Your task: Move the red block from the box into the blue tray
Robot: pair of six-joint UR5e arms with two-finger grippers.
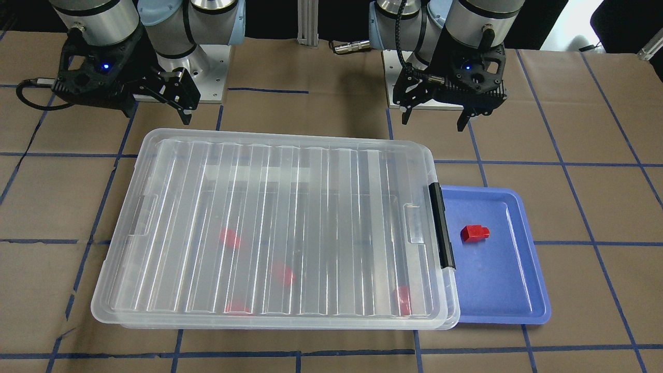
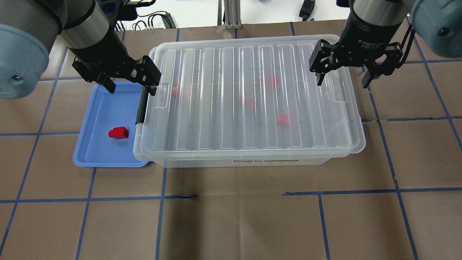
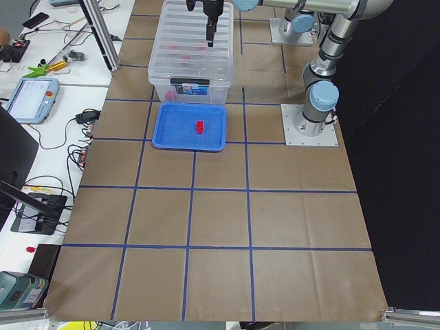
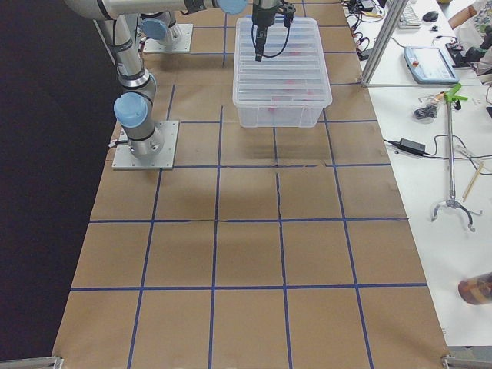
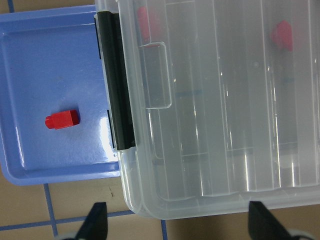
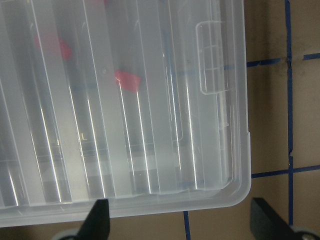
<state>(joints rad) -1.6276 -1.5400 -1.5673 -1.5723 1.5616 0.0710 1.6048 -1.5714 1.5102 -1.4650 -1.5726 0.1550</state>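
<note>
Box [image 2: 216,119] lidded; blue tray [image 2: 97,108] at its latch end. Left gripper [image 2: 131,86] above that end, right gripper [image 2: 343,82] above the opposite end, both spread, empty. Red block [image 2: 118,133] in the tray beside the box: probably light, hard, slick; you pinch its squarish body.

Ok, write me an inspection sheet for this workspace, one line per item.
Surface: table covered in brown paper with a blue tape grid.
Job's things: box with its lid on and its black latch facing the blue tray. One red block lies in the tray. Four blurred red shapes show through the lid.
Clutter: nothing seen.
Grippers: left gripper open, empty, above the latch end; right gripper open, empty, above the box's other end.
Cables: black cable loops from the right wrist.
Surroundings: side bench with a teach pendant, tools and loose cables.
</note>
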